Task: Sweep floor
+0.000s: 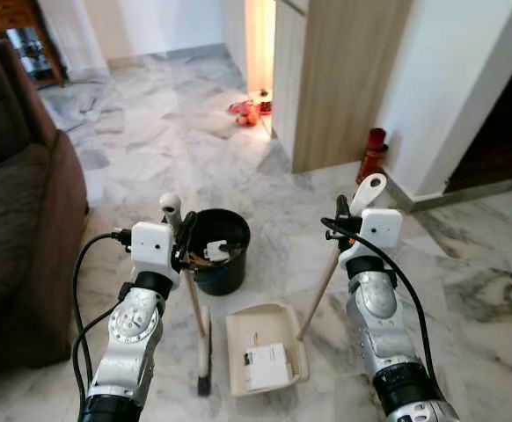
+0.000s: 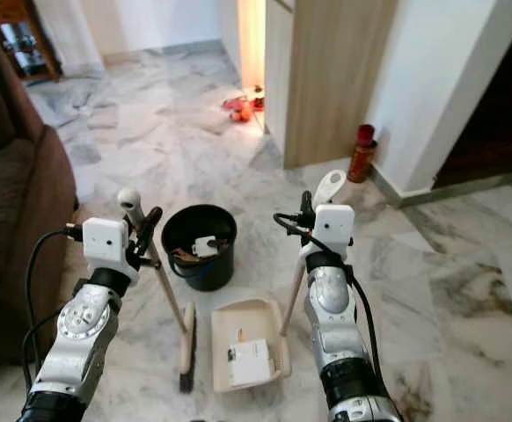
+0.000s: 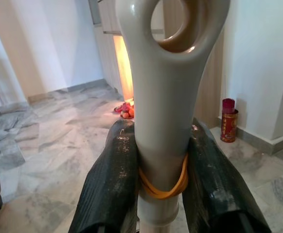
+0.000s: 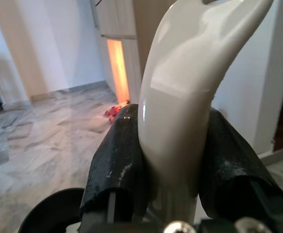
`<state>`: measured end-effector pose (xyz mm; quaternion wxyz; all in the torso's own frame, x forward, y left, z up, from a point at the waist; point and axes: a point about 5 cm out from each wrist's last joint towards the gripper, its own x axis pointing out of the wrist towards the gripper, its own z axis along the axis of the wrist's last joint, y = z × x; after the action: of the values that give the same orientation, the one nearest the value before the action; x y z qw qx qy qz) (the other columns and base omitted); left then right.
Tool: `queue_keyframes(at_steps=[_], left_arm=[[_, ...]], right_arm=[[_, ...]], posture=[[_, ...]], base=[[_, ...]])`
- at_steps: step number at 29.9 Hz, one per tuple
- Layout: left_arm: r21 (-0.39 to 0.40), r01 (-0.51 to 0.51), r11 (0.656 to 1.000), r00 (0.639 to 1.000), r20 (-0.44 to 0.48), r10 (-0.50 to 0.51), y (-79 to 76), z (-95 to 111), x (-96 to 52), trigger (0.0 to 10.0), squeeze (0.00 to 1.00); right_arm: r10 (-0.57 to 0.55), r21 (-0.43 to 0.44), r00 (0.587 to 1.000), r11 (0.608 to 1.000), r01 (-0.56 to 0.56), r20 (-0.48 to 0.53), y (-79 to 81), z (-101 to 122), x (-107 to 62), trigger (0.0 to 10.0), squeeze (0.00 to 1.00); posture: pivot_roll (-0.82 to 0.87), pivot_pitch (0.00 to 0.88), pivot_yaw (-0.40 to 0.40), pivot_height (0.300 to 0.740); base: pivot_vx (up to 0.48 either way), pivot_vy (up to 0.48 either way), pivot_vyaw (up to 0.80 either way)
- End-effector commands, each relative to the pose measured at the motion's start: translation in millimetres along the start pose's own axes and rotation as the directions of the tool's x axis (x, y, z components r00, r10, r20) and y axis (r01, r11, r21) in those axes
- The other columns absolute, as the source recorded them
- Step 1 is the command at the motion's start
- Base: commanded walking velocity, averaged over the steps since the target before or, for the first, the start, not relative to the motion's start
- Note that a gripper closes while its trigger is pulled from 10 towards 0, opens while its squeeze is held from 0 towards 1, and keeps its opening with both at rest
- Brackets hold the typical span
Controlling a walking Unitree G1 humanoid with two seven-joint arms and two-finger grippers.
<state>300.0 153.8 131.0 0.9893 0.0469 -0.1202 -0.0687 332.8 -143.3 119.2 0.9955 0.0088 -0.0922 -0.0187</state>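
The left gripper is clamped on the cream plastic top of the broom handle, one black finger pressed on each side, with an orange rubber band wound around the handle between them. In the head views this gripper sits raised in front of the robot, the silver left forearm reaching up and forward from the lower edge, a black cable looping off the wrist. The wooden shaft slants down from it to the broom head, which rests on the marble floor just left of the dustpan.

The right gripper is likewise closed tight, holding the pale curved grip of the dustpan handle between its two fingers. The right forearm also rises from below, with the gripper at about the same height as the left one. From it a wooden stick runs down and leftward to the beige dustpan, which lies flat on the floor between the two arms and holds a white box-like piece of litter.

Just beyond the dustpan, beside the left gripper, stands a black bucket with scraps inside. A brown sofa borders the floor on the left. Farther off are a wooden cabinet, a red canister by the white wall, and small red items near a lit opening.
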Motion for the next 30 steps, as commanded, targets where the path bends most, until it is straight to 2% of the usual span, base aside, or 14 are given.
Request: queue_keyframes(at_steps=[1, 7, 19, 30], left_arm=[[0.02, -0.012, 1.0, 0.999, 0.039, 0.011, 5.1, 10.0, 2.4, 10.0, 0.0], [0.022, -0.012, 1.0, 0.999, 0.039, 0.011, 5.3, 10.0, 2.6, 10.0, 0.0], [0.033, -0.009, 0.999, 0.999, 0.038, 0.008, 5.4, 9.9, 2.6, 10.0, 0.0], [0.035, -0.011, 0.999, 0.999, 0.035, 0.01, 5.6, 9.1, 1.8, 10.0, 0.0]], right_arm=[[0.013, 0.019, 0.998, 1.0, -0.014, 0.057, 3.7, 13.9, 5.4, 10.0, 0.0], [0.052, 0.006, 0.997, 0.999, -0.052, 0.055, 6.4, 13.6, 5.6, 10.0, 0.0], [0.06, 0.029, 0.997, 0.998, -0.062, 0.056, 9.1, 14.4, 5.0, 10.0, 0.0], [0.041, 0.033, 0.995, 0.998, -0.044, 0.094, 2.3, 25.9, 9.5, 10.0, 0.0]], posture=[[0.12, 0.048, 0.045, 0.74], [0.12, 0.05, 0.045, 0.74], [0.12, 0.051, 0.045, 0.74], [0.12, 0.051, 0.045, 0.74]], base=[[0.0, 0.0, 0.0], [0.0, 0.0, 0.0], [0.0, 0.0, 0.66], [0.0, 0.0, 0.0]])
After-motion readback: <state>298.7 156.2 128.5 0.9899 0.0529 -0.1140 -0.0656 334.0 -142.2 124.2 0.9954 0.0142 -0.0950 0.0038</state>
